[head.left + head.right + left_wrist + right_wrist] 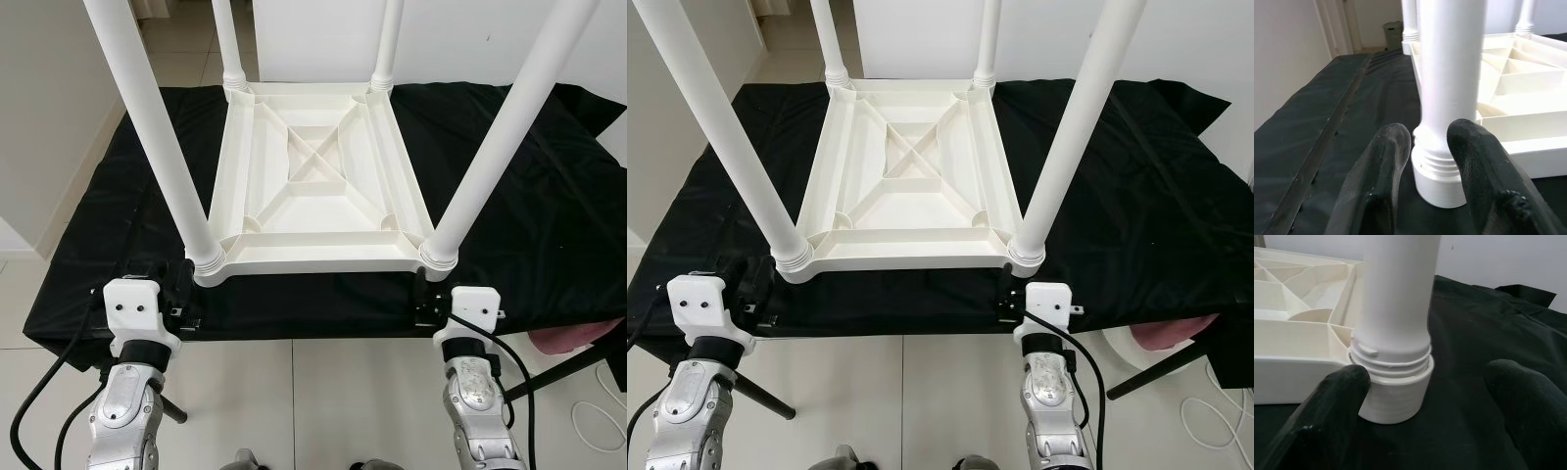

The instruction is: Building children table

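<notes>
On the black cloth (549, 196) the upturned table (313, 196) lies at twelve o'clock, my left gripper (1427, 161) and right gripper (1425, 396) both agape, empty, straddling near legs; careless closing could, I judge, twist a threaded leg crooked.

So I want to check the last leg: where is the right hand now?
In the eye views the right hand sits at the near right corner of the upturned white table, open around the base of that corner's leg, on the black cloth.
</notes>
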### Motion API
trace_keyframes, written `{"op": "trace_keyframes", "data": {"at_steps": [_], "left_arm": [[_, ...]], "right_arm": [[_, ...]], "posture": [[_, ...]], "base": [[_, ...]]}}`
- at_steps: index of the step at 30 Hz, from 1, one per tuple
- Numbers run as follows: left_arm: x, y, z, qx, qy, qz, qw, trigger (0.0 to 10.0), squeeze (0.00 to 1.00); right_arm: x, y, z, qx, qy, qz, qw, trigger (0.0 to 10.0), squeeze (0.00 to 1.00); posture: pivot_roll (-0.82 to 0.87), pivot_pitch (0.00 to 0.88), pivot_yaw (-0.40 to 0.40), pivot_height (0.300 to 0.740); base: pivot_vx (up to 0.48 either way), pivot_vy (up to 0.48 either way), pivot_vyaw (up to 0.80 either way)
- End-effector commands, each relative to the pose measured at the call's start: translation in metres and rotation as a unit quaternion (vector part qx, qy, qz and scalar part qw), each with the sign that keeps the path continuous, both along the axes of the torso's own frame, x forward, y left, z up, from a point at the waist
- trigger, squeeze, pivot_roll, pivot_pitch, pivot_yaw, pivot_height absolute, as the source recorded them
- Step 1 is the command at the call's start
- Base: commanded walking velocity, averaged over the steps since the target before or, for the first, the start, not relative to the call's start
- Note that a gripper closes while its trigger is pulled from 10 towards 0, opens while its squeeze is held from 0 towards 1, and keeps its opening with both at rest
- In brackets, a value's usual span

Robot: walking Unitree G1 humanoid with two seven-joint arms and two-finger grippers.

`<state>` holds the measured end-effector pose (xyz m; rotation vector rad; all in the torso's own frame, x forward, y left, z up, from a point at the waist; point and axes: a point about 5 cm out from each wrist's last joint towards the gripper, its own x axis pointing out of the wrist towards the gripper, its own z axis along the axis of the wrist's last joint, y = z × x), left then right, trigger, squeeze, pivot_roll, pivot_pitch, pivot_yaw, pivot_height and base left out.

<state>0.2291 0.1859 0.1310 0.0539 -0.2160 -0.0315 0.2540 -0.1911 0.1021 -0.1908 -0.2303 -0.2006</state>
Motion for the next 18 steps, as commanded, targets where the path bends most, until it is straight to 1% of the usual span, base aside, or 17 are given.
{"op": "trace_keyframes", "data": {"at_steps": [1, 3, 7, 8, 9, 10, 11, 13, 15, 17, 18], "left_arm": [[0.001, -0.007, 0.003, 0.019, -0.003, -0.031, 0.999, 10.0, 0.0], [0.004, -0.012, 0.008, 0.029, -0.01, -0.051, 0.998, 10.0, 0.0], [0.006, -0.016, 0.01, 0.036, -0.013, -0.071, 0.997, 10.0, 0.0], [0.007, -0.018, 0.01, 0.037, -0.014, -0.077, 0.996, 10.0, 0.0], [0.008, -0.02, 0.012, 0.044, -0.016, -0.086, 0.995, 10.0, 0.0], [0.008, -0.02, 0.012, 0.044, -0.016, -0.086, 0.995, 10.0, 0.0], [0.008, -0.021, 0.013, 0.049, -0.018, -0.091, 0.995, 10.0, 0.0], [0.008, -0.026, 0.014, 0.054, -0.022, -0.106, 0.993, 10.0, 0.0], [0.007, -0.031, 0.015, 0.064, -0.024, -0.118, 0.991, 10.0, 0.0], [0.007, -0.031, 0.015, 0.064, -0.024, -0.118, 0.991, 10.0, 0.0], [0.005, -0.044, 0.015, 0.075, -0.015, -0.151, 0.986, 10.0, 0.0]], "right_arm": [[0.005, -0.008, 0.008, 0.007, -0.009, -0.018, 1.0, 10.0, 0.0], [0.012, -0.006, 0.014, 0.015, -0.015, 0.004, 1.0, 10.0, 0.0], [0.017, -0.002, 0.022, 0.01, -0.028, 0.025, 0.999, 10.0, 0.0], [0.021, 0.001, 0.026, 0.012, -0.031, 0.045, 0.998, 10.0, 0.0], [0.025, 0.007, 0.032, 0.01, -0.037, 0.078, 0.996, 10.0, 0.97], [0.025, 0.007, 0.032, 0.01, -0.037, 0.078, 0.996, 10.0, 0.97], [0.028, 0.01, 0.036, 0.009, -0.04, 0.1, 0.994, 10.0, 1.0], [0.032, 0.016, 0.044, 0.008, -0.049, 0.134, 0.99, 10.0, 1.0], [0.035, 0.017, 0.049, 0.009, -0.053, 0.153, 0.987, 10.0, 1.0], [0.035, 0.017, 0.049, 0.009, -0.053, 0.153, 0.987, 10.0, 1.0], [0.039, 0.018, 0.053, 0.008, -0.05, 0.166, 0.985, 10.0, 1.0]], "posture": [[-0.04, 0.073, 0.041, 0.74], [-0.04, 0.073, 0.041, 0.74], [-0.04, 0.068, 0.04, 0.74], [-0.04, 0.062, 0.042, 0.74], [-0.04, 0.062, 0.042, 0.74], [-0.04, 0.062, 0.042, 0.74], [-0.04, 0.062, 0.042, 0.74], [-0.05, 0.059, 0.044, 0.74], [-0.05, 0.062, 0.045, 0.74], [-0.05, 0.062, 0.045, 0.74], [-0.05, 0.072, 0.042, 0.74]], "base": [[0.0, 0.0, 0.0], [0.0, 0.0, 0.0], [0.0, 0.0, 0.0], [0.0, 0.0, 0.0], [0.0, 0.0, 0.0], [0.0, 0.0, 0.0], [0.0, 0.0, 0.0], [0.0, 0.0, 0.0], [0.0, 0.0, 0.0], [0.0, 0.0, 0.0], [0.0, 0.0, 0.0]]}}
